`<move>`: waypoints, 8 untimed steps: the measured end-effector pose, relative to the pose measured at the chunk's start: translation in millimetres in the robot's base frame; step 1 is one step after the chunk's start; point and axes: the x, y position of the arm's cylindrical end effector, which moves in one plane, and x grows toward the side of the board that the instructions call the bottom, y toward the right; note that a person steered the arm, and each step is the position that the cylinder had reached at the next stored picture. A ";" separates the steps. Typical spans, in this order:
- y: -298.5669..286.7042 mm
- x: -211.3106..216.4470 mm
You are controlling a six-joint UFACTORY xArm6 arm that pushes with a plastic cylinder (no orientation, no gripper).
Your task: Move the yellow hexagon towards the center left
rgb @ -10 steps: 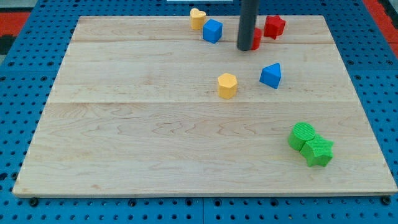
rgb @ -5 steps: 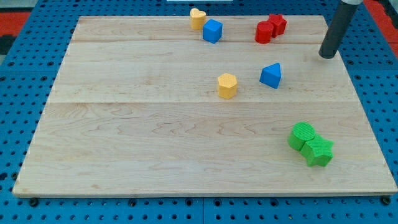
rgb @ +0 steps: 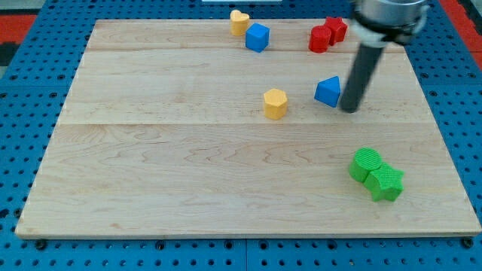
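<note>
The yellow hexagon sits on the wooden board a little right of the board's middle. My tip is on the board to the hexagon's right, just right of the blue triangular block, which lies between my tip and the hexagon. The rod rises up and to the right out of the view's top.
A yellow heart block and a blue cube sit at the top middle. Two red blocks touch each other at the top right. Two green blocks touch each other at the lower right.
My tip went from beside the red blocks to the board's right edge, then came down and left to just right of the blue triangular block. Only the two red blocks have visibly moved, a little.
</note>
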 end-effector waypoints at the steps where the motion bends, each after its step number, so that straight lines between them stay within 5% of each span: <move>1: -100.1 0.0; 2: -177.4 -6.8; 4: -148.3 -55.3; 6: -283.6 -42.4; 8: -208.8 -16.4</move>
